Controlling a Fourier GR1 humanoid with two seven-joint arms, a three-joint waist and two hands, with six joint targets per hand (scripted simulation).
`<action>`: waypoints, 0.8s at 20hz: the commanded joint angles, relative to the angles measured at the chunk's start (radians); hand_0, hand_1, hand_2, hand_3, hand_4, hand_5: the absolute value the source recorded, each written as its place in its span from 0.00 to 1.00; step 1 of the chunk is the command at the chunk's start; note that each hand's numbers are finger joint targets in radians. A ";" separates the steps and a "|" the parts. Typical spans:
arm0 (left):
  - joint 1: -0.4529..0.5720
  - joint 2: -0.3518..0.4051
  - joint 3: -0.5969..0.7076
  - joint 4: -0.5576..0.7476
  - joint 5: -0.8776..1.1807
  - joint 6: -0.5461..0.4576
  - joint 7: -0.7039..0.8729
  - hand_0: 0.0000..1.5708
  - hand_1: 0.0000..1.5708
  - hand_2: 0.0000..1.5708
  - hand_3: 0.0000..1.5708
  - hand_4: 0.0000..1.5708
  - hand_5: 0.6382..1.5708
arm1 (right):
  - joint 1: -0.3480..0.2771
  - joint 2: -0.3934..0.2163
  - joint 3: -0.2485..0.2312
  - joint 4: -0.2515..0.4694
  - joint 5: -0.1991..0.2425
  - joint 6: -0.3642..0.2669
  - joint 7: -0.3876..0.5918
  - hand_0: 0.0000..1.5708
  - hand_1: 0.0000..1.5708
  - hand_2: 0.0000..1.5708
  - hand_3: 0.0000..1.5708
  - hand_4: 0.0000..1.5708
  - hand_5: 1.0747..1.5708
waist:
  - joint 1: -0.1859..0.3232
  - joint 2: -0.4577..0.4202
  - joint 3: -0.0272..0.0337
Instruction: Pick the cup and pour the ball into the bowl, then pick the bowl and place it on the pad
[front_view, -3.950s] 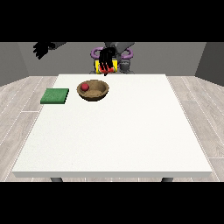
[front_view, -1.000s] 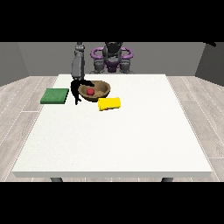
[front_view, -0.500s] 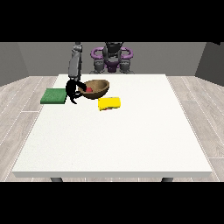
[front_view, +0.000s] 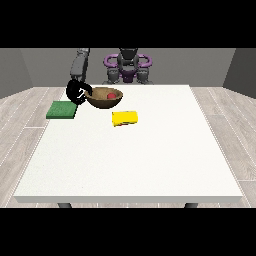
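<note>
Hand at the view's left (front_view: 77, 92) grips the rim of the wooden bowl (front_view: 104, 98), lifted beside the green pad (front_view: 62, 109); a tilt could spill the red ball (front_view: 111, 95).

On the table (front_view: 150, 165) there is 1 bowl (front_view: 103, 98), brown and round. Inside it lies 1 ball (front_view: 111, 94), red. There is 1 cup (front_view: 125, 118), yellow, lying on its side. There is 1 pad (front_view: 62, 109), green and flat. That makes 4 loose things on 1 white table. Of the robot, 1 hand (front_view: 77, 92) shows, black, at the view's left, with 1 grey arm (front_view: 79, 62) above it. 1 robot body (front_view: 128, 65) stands behind the table's far edge.
</note>
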 joint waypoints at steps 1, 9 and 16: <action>0.041 0.050 0.026 0.086 -0.013 -0.036 -0.041 0.00 0.00 0.00 0.00 0.45 1.00 | -0.049 -0.062 0.027 -0.041 0.023 -0.003 0.122 1.00 1.00 1.00 1.00 0.64 0.95 | -0.051 -0.021 0.0029; 0.065 0.084 0.050 0.126 -0.023 -0.056 -0.151 0.00 0.00 0.00 0.00 0.44 0.99 | -0.064 -0.228 0.005 -0.025 0.038 0.111 0.121 1.00 1.00 1.00 1.00 0.62 1.00 | -0.074 0.042 0.0034; 0.031 0.086 0.042 0.062 -0.045 -0.005 -0.225 0.00 0.00 0.00 0.00 0.45 0.99 | -0.104 -0.314 -0.113 0.083 -0.035 0.201 -0.055 1.00 1.00 1.00 0.87 0.63 1.00 | -0.048 0.200 0.0049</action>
